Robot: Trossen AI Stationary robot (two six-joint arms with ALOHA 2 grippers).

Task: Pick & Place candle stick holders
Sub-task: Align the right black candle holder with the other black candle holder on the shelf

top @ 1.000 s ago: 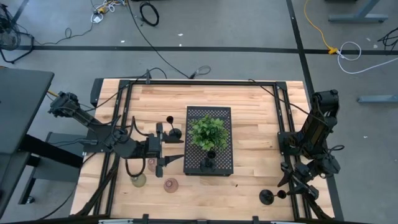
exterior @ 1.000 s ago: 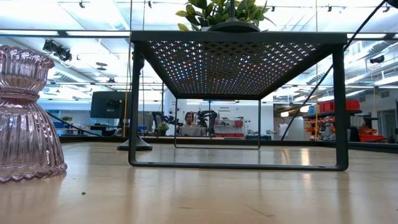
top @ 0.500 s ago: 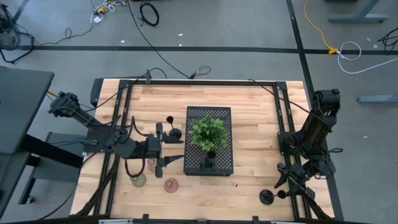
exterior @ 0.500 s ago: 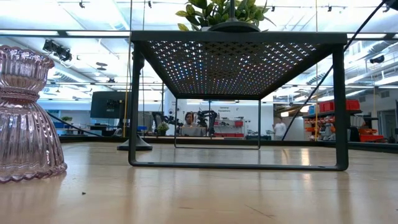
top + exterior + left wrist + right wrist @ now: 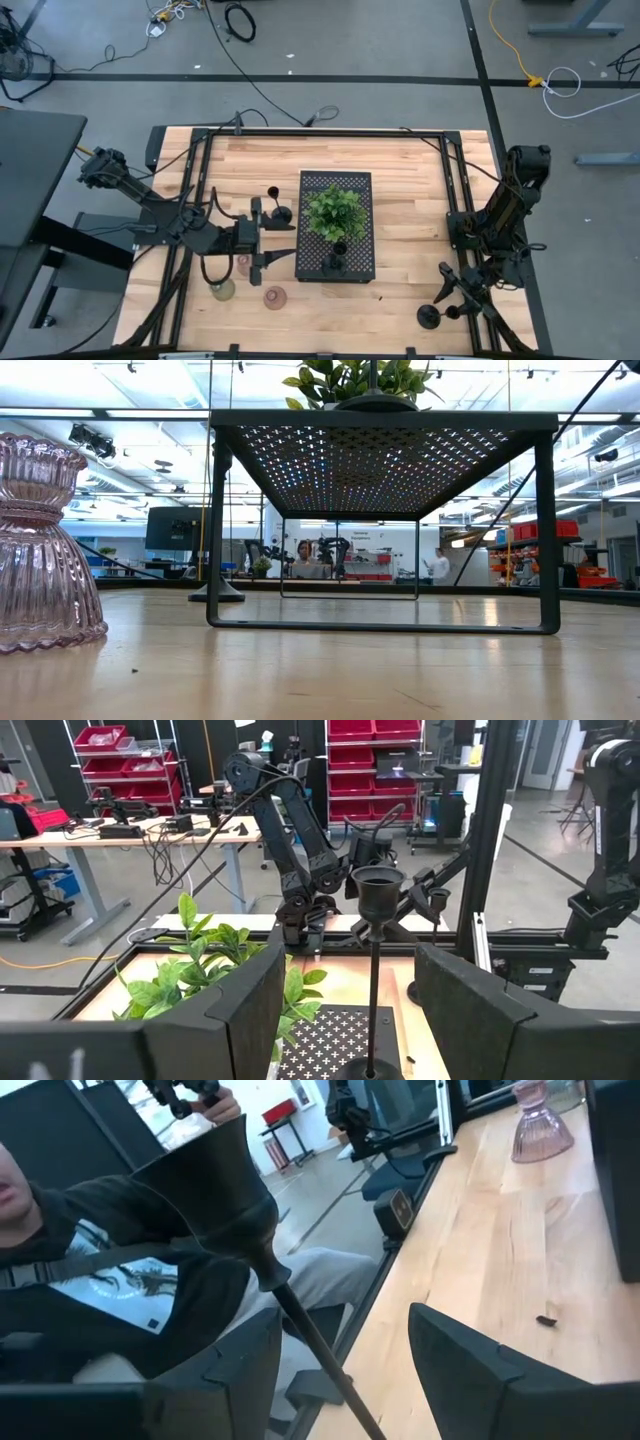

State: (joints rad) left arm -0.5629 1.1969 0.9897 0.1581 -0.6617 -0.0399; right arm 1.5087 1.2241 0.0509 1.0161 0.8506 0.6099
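A black candle stick holder [image 5: 428,317] stands on its round base at the table's near right. In the right wrist view its cup [image 5: 215,1175] and thin stem run between the fingers of my open right gripper [image 5: 450,295], which stand on either side without touching. Another black holder [image 5: 337,262] stands on the perforated tray [image 5: 358,190]. It shows in the left wrist view [image 5: 372,895], ahead of my open, empty left gripper [image 5: 285,240]. A third black holder [image 5: 278,205] stands left of the tray. Two pink holders [image 5: 274,297] [image 5: 243,263] and an olive one [image 5: 222,290] stand at the near left.
A green leafy plant [image 5: 335,210] stands on the raised tray beside the holder. In the low view the tray's legs [image 5: 545,540] and a pink holder [image 5: 45,550] show. A person in dark clothes [image 5: 110,1280] sits beyond the table's near edge.
My right gripper has moved a little toward the table's left, closer to the black holder at the near right. Its fingers stay open. My left arm has kept still.
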